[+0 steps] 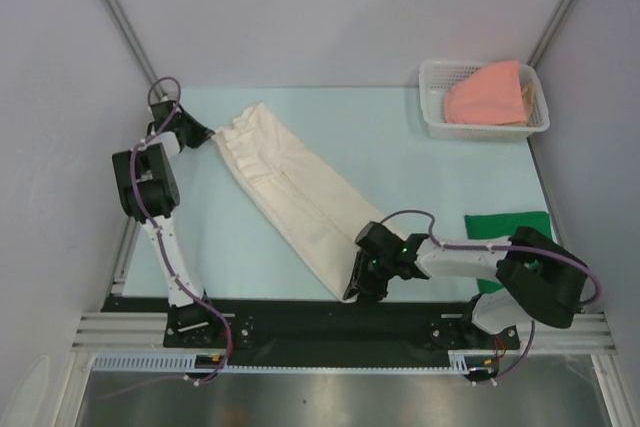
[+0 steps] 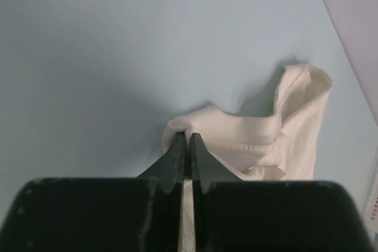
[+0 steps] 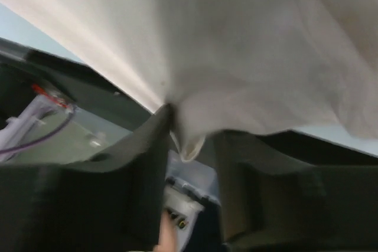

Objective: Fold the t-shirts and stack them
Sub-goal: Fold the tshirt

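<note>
- Cream-white soft cotton t-shirt [image 1: 285, 187] lies stretched diagonally, mid-fold
- Left gripper [image 2: 185, 138] pinches its far corner
- Right gripper [image 1: 360, 285] seems parted around near hem; next, clamp, then fold

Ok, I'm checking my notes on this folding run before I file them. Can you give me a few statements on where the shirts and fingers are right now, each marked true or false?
1. The salmon-pink shirt lies in the white basket. True.
2. The left fingers are pinched shut on an edge of the cream-white shirt. True.
3. The dark green shirt is stacked on the cream-white shirt. False: it lies on the table apart from it, partly hidden by the right arm.
4. The cream-white shirt is folded into a compact square. False: it stretches as a long diagonal strip between both sets of fingers.
5. The right fingers stand apart, with cloth hanging between them. True.
</note>
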